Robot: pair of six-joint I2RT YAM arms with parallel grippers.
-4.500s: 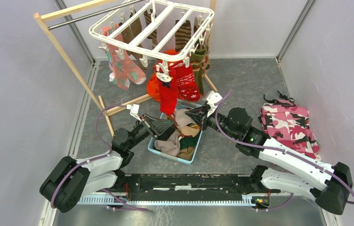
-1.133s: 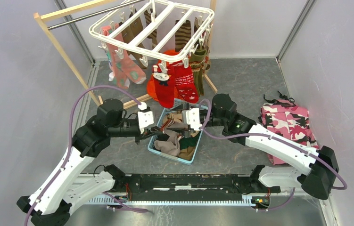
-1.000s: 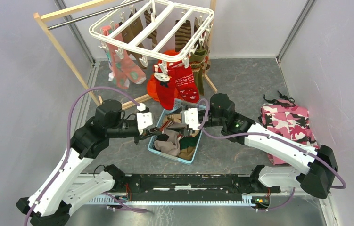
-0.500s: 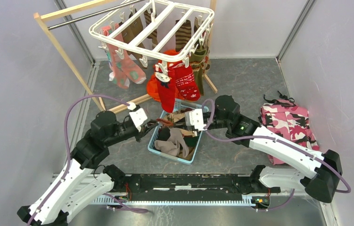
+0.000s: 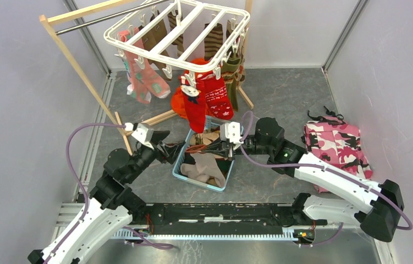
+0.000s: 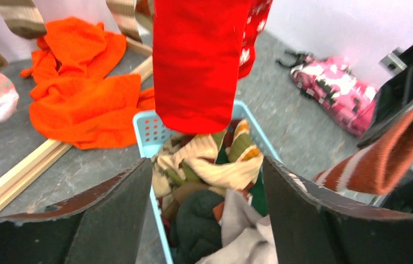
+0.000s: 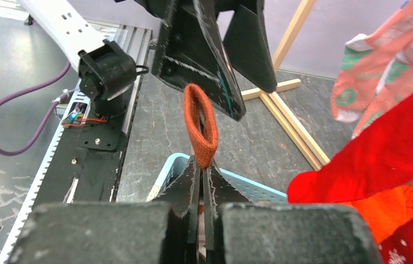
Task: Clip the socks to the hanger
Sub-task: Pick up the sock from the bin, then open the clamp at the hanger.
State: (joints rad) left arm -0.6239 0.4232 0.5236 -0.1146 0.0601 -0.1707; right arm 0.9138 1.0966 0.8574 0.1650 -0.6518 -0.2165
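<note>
My right gripper is shut on the reddish-brown cuff of a striped sock; the cuff stands up as a loop out of the jaws. The left wrist view shows that same sock at the right edge, above the basket. My left gripper is open and holds nothing; it hangs over the basket's left end, and cream, green and dark socks lie below it. From above, the left gripper and right gripper face each other across the basket. The white hanger hangs at the back with several socks clipped on.
The light-blue basket sits between the arms. A red sock dangles from the hanger just over its far end. An orange cloth lies by the wooden rail stand. A pink camouflage garment lies at the right.
The left gripper opened, let go of the sock and drew back to the left. The right gripper shut on the sock's cuff and shifted slightly left and toward the front.
</note>
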